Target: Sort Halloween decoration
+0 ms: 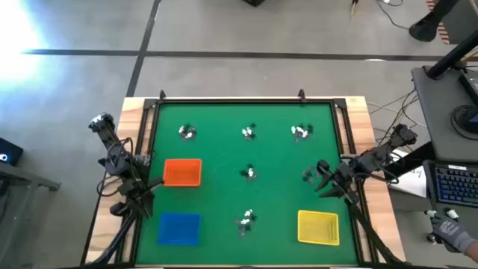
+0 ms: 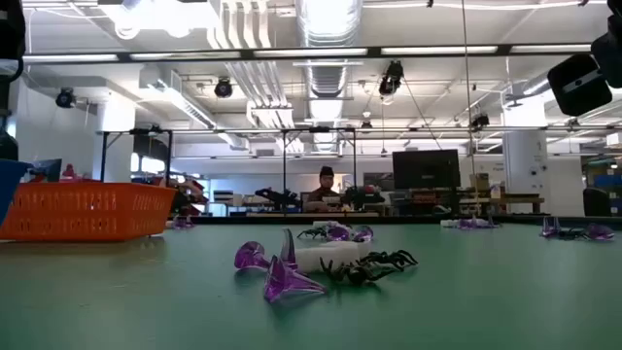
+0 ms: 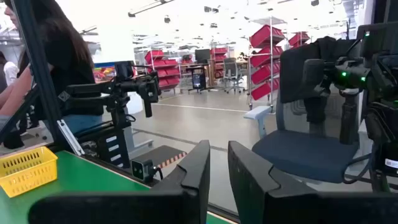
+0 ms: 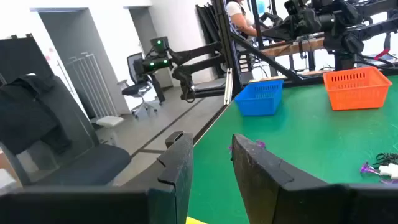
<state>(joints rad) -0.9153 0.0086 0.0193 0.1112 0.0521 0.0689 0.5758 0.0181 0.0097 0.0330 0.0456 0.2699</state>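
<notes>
The Halloween decoration lies in small heaps of white, black and purple trinkets on the green table: three along the far side (image 1: 187, 133) (image 1: 249, 133) (image 1: 301, 132), one in the middle (image 1: 250, 173), one at the right (image 1: 310, 174) and one near the front (image 1: 246, 220) (image 2: 321, 262). My left gripper (image 1: 154, 185) (image 3: 218, 171) hovers at the left edge beside the orange tray (image 1: 182, 172), its fingers a narrow gap apart with nothing between them. My right gripper (image 1: 323, 179) (image 4: 211, 162) stands open at the right edge, just right of the right heap, holding nothing.
A blue tray (image 1: 179, 228) sits at the front left and a yellow tray (image 1: 319, 227) at the front right. A raised frame (image 1: 246, 99) borders the table. A desk with a keyboard (image 1: 452, 183) and a gloved hand (image 1: 450, 228) lie beyond the right edge.
</notes>
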